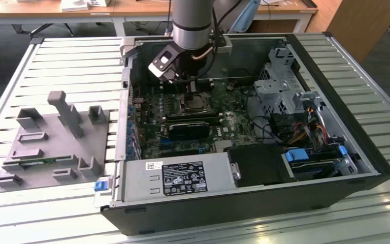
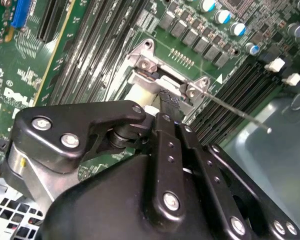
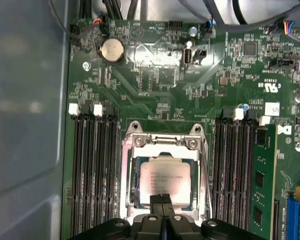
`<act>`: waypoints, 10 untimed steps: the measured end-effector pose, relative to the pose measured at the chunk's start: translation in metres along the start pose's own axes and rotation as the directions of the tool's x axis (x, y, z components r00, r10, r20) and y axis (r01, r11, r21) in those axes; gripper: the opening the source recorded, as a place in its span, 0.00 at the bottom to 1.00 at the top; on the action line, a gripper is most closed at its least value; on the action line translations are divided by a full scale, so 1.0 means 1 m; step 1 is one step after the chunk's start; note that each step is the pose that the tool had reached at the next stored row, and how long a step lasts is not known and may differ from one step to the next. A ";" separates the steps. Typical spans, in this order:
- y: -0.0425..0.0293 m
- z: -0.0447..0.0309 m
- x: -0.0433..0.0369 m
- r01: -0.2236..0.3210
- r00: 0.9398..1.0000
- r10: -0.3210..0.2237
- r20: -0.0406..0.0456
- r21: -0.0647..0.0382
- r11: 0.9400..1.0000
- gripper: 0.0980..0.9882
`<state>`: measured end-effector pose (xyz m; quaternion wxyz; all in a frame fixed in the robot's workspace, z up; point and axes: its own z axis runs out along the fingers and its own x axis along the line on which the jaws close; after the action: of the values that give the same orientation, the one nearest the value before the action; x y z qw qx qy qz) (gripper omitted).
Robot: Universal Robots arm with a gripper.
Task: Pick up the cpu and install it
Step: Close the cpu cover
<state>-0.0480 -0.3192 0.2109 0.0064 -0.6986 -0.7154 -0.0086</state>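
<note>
The cpu (image 3: 162, 176), a flat square chip with a silver-grey top, lies flat inside the open metal socket frame (image 3: 128, 150) on the green motherboard (image 3: 155, 85). In the exterior view the cpu (image 1: 195, 104) sits mid-board inside the open computer case (image 1: 357, 147). My gripper (image 3: 161, 200) hangs straight over the chip. Its two black fingers are pressed together, with the tips at the chip's edge. In the second wrist view the gripper (image 2: 169, 100) reaches down to the socket frame (image 2: 146, 61), and the chip is hidden behind the fingers. Nothing is held between them.
Black memory slots (image 3: 92, 170) flank the socket, with a green memory stick (image 3: 262, 185) in one slot. A thin socket lever (image 2: 240, 113) sticks out sideways. A power supply (image 1: 174, 178) and drive cage (image 1: 283, 86) crowd the case. A grey fixture (image 1: 53, 137) stands at the exterior view's left.
</note>
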 end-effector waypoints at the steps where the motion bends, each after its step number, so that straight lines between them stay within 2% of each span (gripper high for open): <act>1: -0.0010 0.0006 0.0000 0.000 1.000 0.000 0.000 0.000 1.000 0.01; 10: -0.0019 0.0092 -0.0001 0.000 1.000 0.000 -0.001 0.000 1.000 0.01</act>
<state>-0.0499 -0.3192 0.2017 0.0068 -0.6987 -0.7153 -0.0090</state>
